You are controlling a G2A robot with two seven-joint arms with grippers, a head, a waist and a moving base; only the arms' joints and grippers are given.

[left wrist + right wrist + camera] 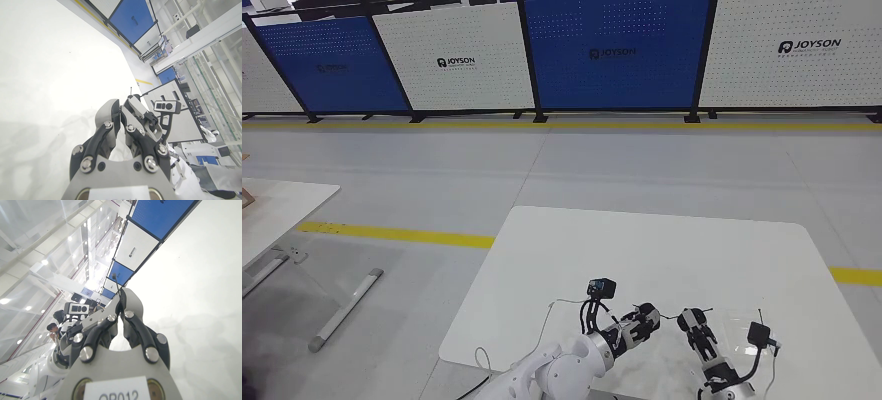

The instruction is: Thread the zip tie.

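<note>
A thin black zip tie [116, 281] sticks out past the tips of my right gripper [121, 294], which is shut on its strap; the small square head is at the free end. Seen from the left wrist, the same tie [131, 91] rises as a short black stalk from the right gripper [130, 100]. My left gripper [120, 111] sits right beside it, pads pressed together. From above, both grippers hover near the white table's front edge, left gripper [649, 319] and right gripper [690, 320] tip to tip, with a fine dark strap [670, 317] running between them.
The white table [642, 250] spreads bare toward the far side. A second table [282, 205] stands off to the left across the floor. Blue and white partition panels [612, 55] line the back of the room.
</note>
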